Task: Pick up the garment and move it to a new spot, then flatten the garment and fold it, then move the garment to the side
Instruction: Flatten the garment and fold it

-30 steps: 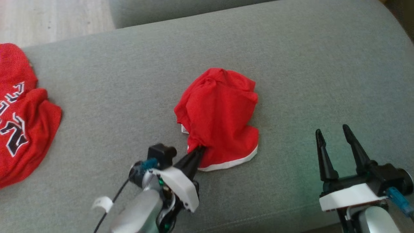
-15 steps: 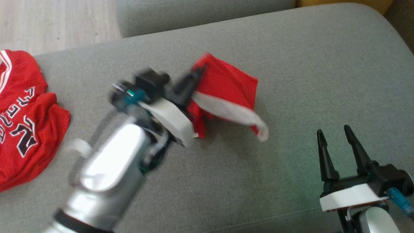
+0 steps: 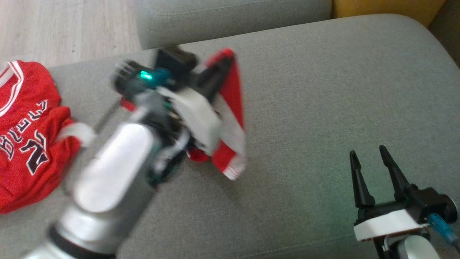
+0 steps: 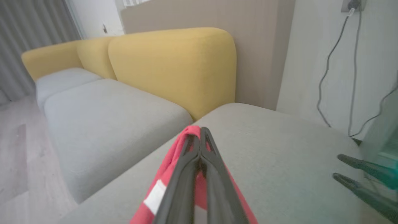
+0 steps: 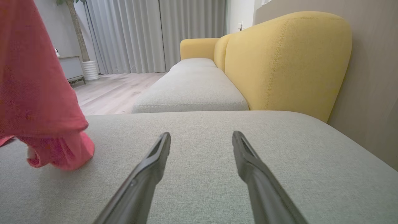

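A small red garment (image 3: 233,108) with a white hem hangs lifted above the grey sofa seat (image 3: 323,90). My left gripper (image 3: 222,64) is shut on its top edge, and the cloth drapes down beside the arm. In the left wrist view the shut fingers (image 4: 200,161) pinch the red cloth (image 4: 174,158) at their tips. In the right wrist view the garment (image 5: 40,102) hangs at the left, its lower end just above the seat. My right gripper (image 3: 366,158) stands open low at the right with nothing in it, and its open fingers (image 5: 155,155) point across the seat.
A red jersey (image 3: 28,136) with white lettering lies at the seat's left end. A second grey seat (image 3: 233,14) and yellow backrests (image 5: 286,59) lie beyond. Wooden floor (image 3: 64,25) is at the top left. Bare seat spreads between the garment and the right gripper.
My left gripper has lifted the garment off the seat and carried it up and away from me, so it now hangs stretched. The right gripper has kept still. The head camera has shifted slightly.
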You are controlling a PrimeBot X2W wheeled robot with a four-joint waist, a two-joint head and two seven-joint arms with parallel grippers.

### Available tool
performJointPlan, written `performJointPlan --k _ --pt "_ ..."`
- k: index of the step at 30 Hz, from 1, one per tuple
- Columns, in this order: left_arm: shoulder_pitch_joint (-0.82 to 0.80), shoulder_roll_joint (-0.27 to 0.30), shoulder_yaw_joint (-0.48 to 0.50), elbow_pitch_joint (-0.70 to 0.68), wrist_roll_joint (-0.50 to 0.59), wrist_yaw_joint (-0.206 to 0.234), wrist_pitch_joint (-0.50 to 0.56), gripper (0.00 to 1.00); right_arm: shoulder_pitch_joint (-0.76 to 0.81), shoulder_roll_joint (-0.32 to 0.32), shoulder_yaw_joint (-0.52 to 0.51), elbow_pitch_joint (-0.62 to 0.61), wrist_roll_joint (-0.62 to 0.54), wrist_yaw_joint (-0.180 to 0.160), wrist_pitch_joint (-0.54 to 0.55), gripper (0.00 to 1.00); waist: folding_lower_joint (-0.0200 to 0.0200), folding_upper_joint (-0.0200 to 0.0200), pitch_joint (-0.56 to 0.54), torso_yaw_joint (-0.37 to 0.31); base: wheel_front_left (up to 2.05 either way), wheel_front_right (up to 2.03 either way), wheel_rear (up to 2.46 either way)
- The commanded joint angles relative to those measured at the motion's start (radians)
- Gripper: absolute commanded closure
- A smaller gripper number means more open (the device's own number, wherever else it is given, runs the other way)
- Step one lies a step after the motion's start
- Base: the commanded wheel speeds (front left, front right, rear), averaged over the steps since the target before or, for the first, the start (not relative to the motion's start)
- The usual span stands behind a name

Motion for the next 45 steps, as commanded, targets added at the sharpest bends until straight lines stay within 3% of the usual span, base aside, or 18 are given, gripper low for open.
performJointPlan --k 1,6,7,8,9,10,14,19,23,31,45 --pt "-0.033 -0.021 0.016 -0.016 -0.005 0.005 -0.003 1.0 -0.032 -0.021 0.027 -0.029 0.008 -0.001 -0.006 0.0 0.0 0.0 0.008 -0.004 0.0 0.0 0.0" --pt "-0.04 -0.142 -0.107 0.163 0.027 -0.027 -0.073 1.0 -0.065 -0.019 0.061 -0.019 0.013 -0.001 -0.006 0.0 0.0 0.0 0.031 -0.037 0.0 0.0 0.0" --pt "-0.041 -0.157 -0.128 0.204 0.029 -0.035 -0.098 0.86 -0.071 -0.018 0.066 -0.017 0.015 -0.001 -0.006 0.0 0.0 0.0 0.034 -0.046 0.0 0.0 0.0" --pt "-0.039 -0.169 -0.142 0.242 0.022 -0.037 -0.126 0.59 -0.075 -0.017 0.068 -0.014 0.017 -0.001 -0.006 0.0 0.0 0.0 0.038 -0.055 0.0 0.0 0.0" --pt "-0.044 -0.177 -0.163 0.275 0.024 -0.041 -0.154 0.2 -0.077 -0.015 0.07 -0.013 0.018 -0.001 -0.006 0.0 0.0 0.0 0.041 -0.064 0.0 0.0 0.0" --pt "-0.047 -0.181 -0.179 0.305 0.023 -0.04 -0.179 0.0 -0.079 -0.014 0.071 -0.011 0.018 -0.001 -0.006 0.0 0.0 0.0 0.044 -0.072 0.0 0.0 0.0" --pt "-0.045 -0.186 -0.226 0.343 -0.031 -0.029 -0.267 0.0 -0.07 -0.008 0.058 -0.011 0.022 -0.001 -0.006 0.0 0.0 0.0 0.053 -0.091 0.0 0.0 0.0" --pt "-0.015 -0.187 -0.227 0.345 -0.082 0.025 -0.338 0.0 -0.049 -0.004 0.039 -0.016 0.021 -0.001 -0.006 0.0 0.0 0.0 0.051 -0.095 0.0 0.0 0.0" --pt "0.051 -0.15 -0.232 0.328 -0.09 0.048 -0.336 0.0 -0.033 0.001 0.021 -0.024 0.019 -0.001 -0.006 0.0 0.0 0.0 0.047 -0.083 0.0 0.0 0.0" --pt "0.126 -0.099 -0.28 0.321 -0.106 0.045 -0.248 0.0 -0.038 0.012 0.023 -0.032 0.015 -0.001 -0.006 0.0 0.0 0.0 0.07 -0.06 0.0 0.0 0.0" --pt "0.067 -0.179 -0.323 0.49 -0.147 0.014 -0.263 0.0 -0.096 0.022 0.043 -0.037 0.018 -0.001 -0.006 0.0 0.0 0.0 0.174 -0.108 0.0 0.0 0.0"
